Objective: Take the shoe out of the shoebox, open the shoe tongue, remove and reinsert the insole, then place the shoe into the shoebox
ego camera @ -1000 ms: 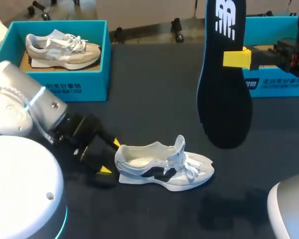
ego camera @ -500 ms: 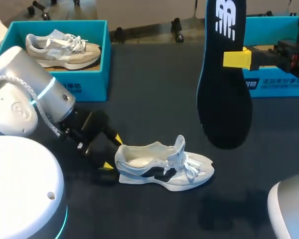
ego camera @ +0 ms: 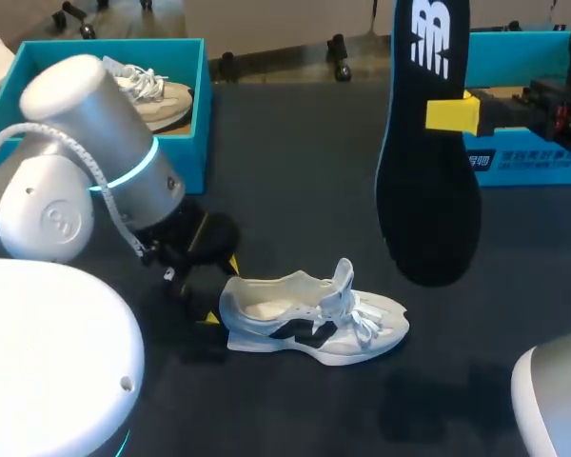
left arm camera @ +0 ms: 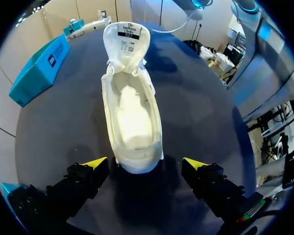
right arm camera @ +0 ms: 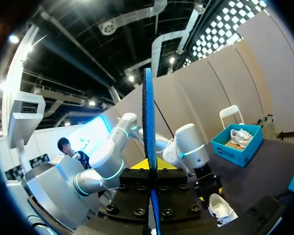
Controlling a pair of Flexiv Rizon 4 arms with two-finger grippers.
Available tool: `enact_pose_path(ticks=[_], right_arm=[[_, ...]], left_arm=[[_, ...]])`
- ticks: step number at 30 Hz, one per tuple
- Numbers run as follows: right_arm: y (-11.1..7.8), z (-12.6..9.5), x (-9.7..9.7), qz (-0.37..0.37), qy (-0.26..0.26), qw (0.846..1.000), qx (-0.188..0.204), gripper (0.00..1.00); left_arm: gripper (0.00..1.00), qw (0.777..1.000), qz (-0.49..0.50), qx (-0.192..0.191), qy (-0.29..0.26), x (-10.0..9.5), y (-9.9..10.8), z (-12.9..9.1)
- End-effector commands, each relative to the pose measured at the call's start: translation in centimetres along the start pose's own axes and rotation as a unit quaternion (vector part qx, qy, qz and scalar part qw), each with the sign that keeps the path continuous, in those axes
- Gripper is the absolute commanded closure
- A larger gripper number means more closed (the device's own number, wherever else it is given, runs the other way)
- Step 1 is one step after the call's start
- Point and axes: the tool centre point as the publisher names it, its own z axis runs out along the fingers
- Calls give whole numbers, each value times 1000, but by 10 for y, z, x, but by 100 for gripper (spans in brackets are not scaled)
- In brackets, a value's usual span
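A white shoe [ego camera: 309,324] with a dark side mark lies on the dark table, tongue pulled up, toe to the right. My left gripper [ego camera: 219,292] stands open at its heel. In the left wrist view the heel of the shoe [left arm camera: 132,112] sits between the spread fingers of the gripper [left arm camera: 146,162], and the inside looks pale and bare. High at the right, my right gripper [ego camera: 454,112] is shut on a black insole [ego camera: 428,162] that hangs upright. The right wrist view shows that insole [right arm camera: 148,122] edge-on in the gripper [right arm camera: 151,169], with the shoe [right arm camera: 220,208] far below.
A teal shoebox [ego camera: 195,143] at the back left holds a beige shoe [ego camera: 162,100]; my left arm's big joint [ego camera: 95,162] partly covers it. A second teal box [ego camera: 533,162] stands at the back right behind the right arm.
My left arm's wrist has swung up and to the right, and its gripper has edged closer around the heel. The right arm and the insole have kept still.
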Motion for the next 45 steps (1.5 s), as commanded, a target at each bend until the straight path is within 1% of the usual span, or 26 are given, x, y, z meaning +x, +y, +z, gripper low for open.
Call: enact_pose_path(ticks=[1, 3, 4, 12, 14, 16, 17, 24, 30, 35, 39, 42, 45], right_arm=[[4, 4, -2, 1, 1, 1000, 3, 100], [4, 4, -2, 1, 1, 1000, 3, 100], [4, 4, -2, 1, 1, 1000, 3, 100], [4, 4, -2, 1, 1, 1000, 3, 100], [4, 4, -2, 1, 1, 1000, 3, 100], [4, 4, -2, 1, 1, 1000, 3, 100], [4, 4, -2, 1, 1, 1000, 3, 100], [4, 4, -2, 1, 1, 1000, 3, 100], [4, 4, -2, 1, 1, 1000, 3, 100], [4, 4, -2, 1, 1, 1000, 3, 100], [4, 4, -2, 1, 1, 1000, 3, 100], [4, 4, -2, 1, 1, 1000, 3, 100], [4, 4, -2, 1, 1, 1000, 3, 100]], left_arm=[[0, 995, -6, -100, -1, 0, -4, 1], [0, 993, -9, -116, -4, 1, -4, 2], [0, 993, -11, -113, -2, 1, -4, 2], [0, 992, -14, -128, -4, 3, -8, 7], [0, 990, -14, -141, -10, 3, -9, 8], [0, 990, -17, -142, -9, 3, -9, 9], [0, 989, -18, -149, -14, 3, -10, 10], [0, 989, -22, -147, -14, -1, -14, 12], [0, 989, -12, -149, -18, -5, -18, 3], [0, 990, 1, -139, -34, -8, -29, -15], [0, 990, 10, -131, -46, -15, -40, -24], [0, 990, 13, -131, -53, -22, -47, -23], [0, 990, 12, -130, -56, -29, -53, -17]])
